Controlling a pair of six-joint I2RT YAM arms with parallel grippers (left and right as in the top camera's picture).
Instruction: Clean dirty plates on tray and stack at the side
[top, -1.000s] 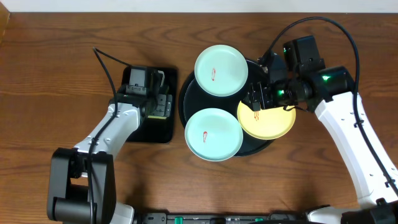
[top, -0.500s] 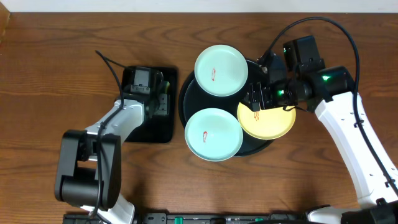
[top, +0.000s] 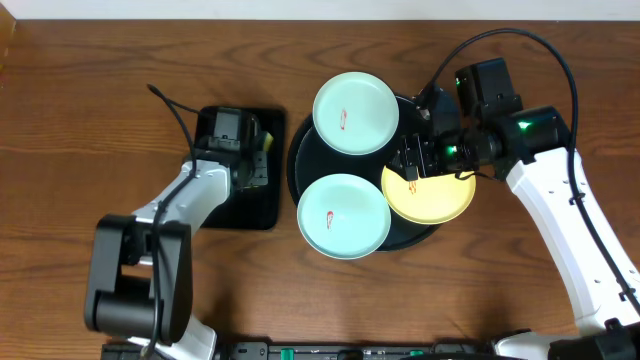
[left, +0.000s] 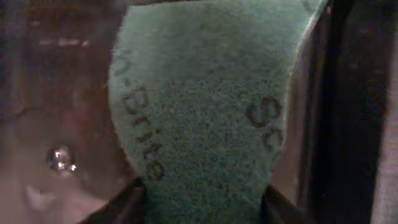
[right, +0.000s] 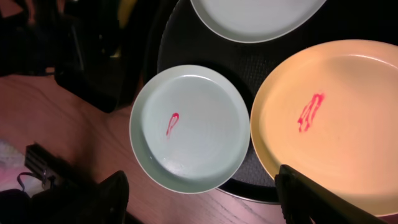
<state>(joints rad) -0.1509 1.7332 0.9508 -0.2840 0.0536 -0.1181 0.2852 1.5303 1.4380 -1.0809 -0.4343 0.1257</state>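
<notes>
Three plates lie on the round black tray (top: 296, 165). One mint plate (top: 355, 112) is at the back, one mint plate (top: 343, 215) at the front, and the yellow plate (top: 435, 195) on the right. Each has a red smear. My right gripper (top: 415, 160) hovers open and empty over the yellow plate's left edge. In the right wrist view its fingers (right: 205, 199) frame a mint plate (right: 189, 137) and the yellow plate (right: 336, 112). My left gripper (top: 250, 165) is down in the rectangular tray, part open around a green scouring pad (left: 205, 106).
The small rectangular black tray (top: 235, 205) sits left of the round tray on the brown wooden table (top: 80, 120). Both mint plates overhang the round tray's rim. Cables trail from both arms.
My left arm's elbow and base link have swung, while its gripper stays at the rectangular tray. The right arm and the plates have not moved.
</notes>
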